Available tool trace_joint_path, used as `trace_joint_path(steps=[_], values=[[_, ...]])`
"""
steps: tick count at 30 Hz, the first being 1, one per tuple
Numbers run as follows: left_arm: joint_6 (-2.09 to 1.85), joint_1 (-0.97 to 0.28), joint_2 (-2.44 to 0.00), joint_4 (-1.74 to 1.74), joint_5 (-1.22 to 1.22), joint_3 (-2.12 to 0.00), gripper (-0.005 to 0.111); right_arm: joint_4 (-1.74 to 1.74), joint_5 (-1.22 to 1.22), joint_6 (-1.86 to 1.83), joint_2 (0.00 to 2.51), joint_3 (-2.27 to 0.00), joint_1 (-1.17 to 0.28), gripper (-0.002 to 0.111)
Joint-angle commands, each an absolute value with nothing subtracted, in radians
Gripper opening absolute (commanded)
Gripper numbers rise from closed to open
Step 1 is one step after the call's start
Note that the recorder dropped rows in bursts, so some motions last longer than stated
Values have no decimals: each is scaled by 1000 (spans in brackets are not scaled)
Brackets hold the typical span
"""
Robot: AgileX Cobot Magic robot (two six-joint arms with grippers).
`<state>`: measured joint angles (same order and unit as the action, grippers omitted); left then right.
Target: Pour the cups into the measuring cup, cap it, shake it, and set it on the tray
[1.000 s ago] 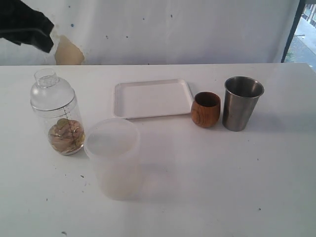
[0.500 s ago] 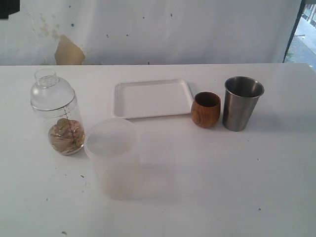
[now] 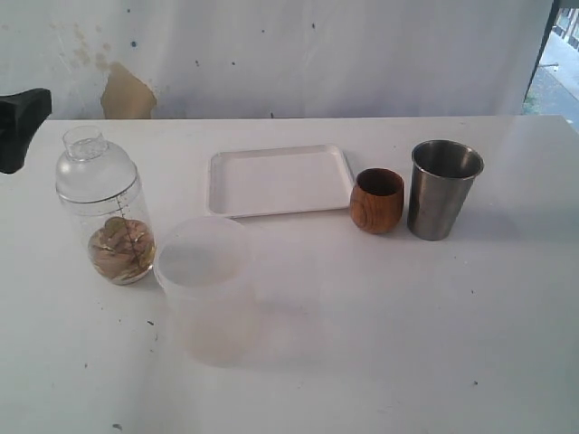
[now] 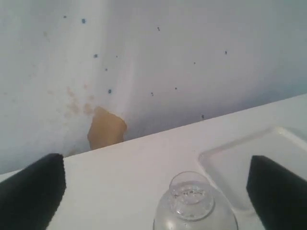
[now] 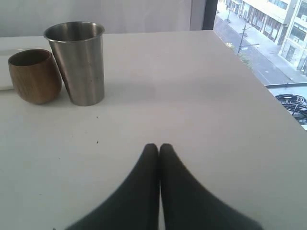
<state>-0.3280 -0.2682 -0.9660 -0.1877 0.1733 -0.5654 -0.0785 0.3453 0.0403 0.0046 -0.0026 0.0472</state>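
Note:
The measuring cup (image 3: 104,212) stands capped at the left with brown bits in its bottom. Its clear domed cap (image 4: 192,201) shows in the left wrist view, just below and between the fingers of my left gripper (image 4: 156,165), which is open wide and holds nothing. One black finger (image 3: 20,122) shows at the left edge, level with the cap. The wooden cup (image 3: 377,200) and the steel tumbler (image 3: 443,188) stand side by side at the right of the white tray (image 3: 271,181). My right gripper (image 5: 159,146) is shut and empty, held above the table, well short of both cups.
A big frosted plastic tub (image 3: 210,285) stands in front of the measuring cup and the tray. A white wall with a tan patch (image 3: 125,94) runs behind the table. The table's right edge (image 5: 268,86) lies near the right gripper.
The left arm's black part has gone from the top left corner down to the left edge, level with the cap. The cups, tub and tray have not moved.

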Motion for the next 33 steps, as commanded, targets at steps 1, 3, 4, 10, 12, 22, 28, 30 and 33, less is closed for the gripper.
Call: trace_joint_path(steps=[1,3,4,10,12,22,28,30,33], values=[[-172,-272,-969,-247,86,-524,105,-77,342,43,0,0,43,0],[-148,-294,-972,-242,349,-360,105,-77,342,43,0,0,43,0],[-62,-298,-976,-241,575,-222,105,-77,342,43,0,0,43,0],[129,-301,-1006,268,727,-48,105,-77,342,43,0,0,43,0],[146,-301,-1067,226,714,-77,105,-77,342,43,0,0,43,0],[53,-301,-1519,52,1108,-103,105,-77,342,43,0,0,43,0],[30,-301,-1655,128,1114,-204,105,-77,342,43,0,0,43,0],[30,-301,-1698,142,1114,-247,105,-77,342,43,0,0,43,0],[78,-301,-1784,45,1100,-330,105,-77,342,43,0,0,43,0]])
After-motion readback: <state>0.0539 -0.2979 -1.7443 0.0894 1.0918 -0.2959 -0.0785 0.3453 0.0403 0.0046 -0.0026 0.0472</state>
